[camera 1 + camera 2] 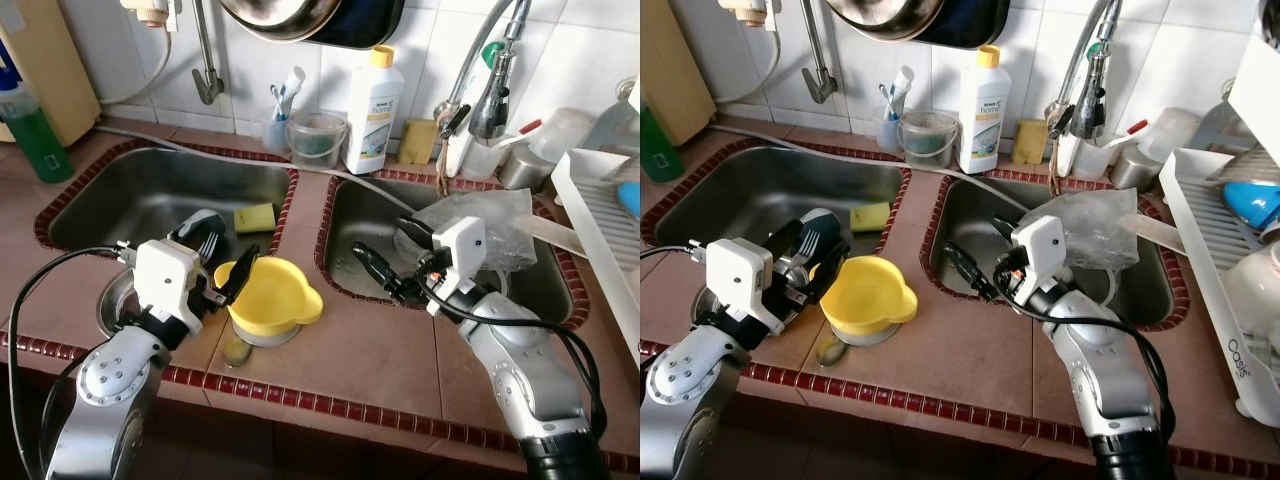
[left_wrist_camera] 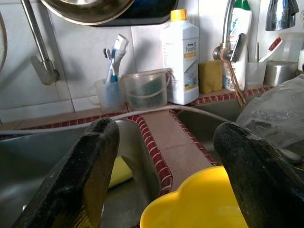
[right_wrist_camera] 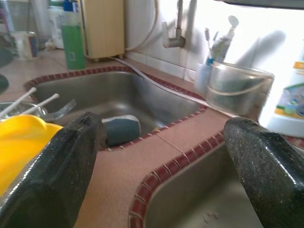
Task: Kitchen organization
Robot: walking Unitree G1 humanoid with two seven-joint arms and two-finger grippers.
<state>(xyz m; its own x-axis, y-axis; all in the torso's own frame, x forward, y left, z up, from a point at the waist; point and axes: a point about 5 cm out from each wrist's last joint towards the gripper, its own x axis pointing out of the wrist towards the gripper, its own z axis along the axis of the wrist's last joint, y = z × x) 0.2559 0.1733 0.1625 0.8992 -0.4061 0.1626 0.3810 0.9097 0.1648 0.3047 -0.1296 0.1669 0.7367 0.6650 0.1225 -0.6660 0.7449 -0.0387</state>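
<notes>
A yellow bowl with a wavy rim sits on the tiled counter at the right corner of the left sink. My left gripper is open at the bowl's left rim; in the left wrist view the bowl lies low between the fingers. Over the left rim of the right sink, my right gripper is open and holds nothing. A dark cup and a yellow sponge lie in the left sink.
A crumpled clear plastic bag lies in the right sink. Along the back wall stand a white detergent bottle, a clear tub, a toothbrush cup and a faucet. A white dish rack is at the right, a green bottle far left.
</notes>
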